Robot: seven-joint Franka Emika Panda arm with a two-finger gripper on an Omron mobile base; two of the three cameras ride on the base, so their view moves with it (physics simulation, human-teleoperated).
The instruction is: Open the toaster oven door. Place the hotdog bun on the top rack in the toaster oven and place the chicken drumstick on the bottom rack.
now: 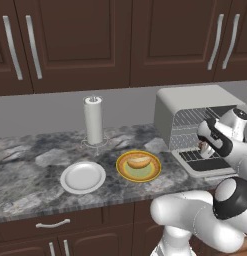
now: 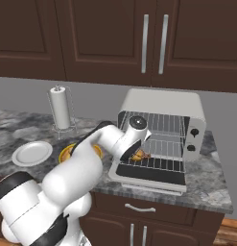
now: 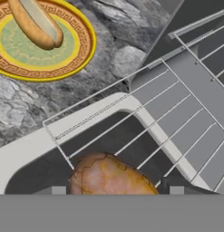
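While the flat dark-glass toaster oven door (image 2: 151, 175) lay open, the two-finger gripper (image 2: 137, 154) was clamped on the golden-brown chicken drumstick (image 3: 111, 177) above the lower wire rack (image 2: 160, 162). The tan hotdog bun (image 1: 138, 162) remained on the right yellow plate (image 1: 155, 172), awaiting transfer.

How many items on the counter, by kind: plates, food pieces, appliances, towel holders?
Plates: 2 – white plate, yellow plate
Food pieces: 2 – hotdog bun, chicken drumstick
Appliances: 1 – toaster oven
Towel holders: 1 – paper towel roll
Total: 6
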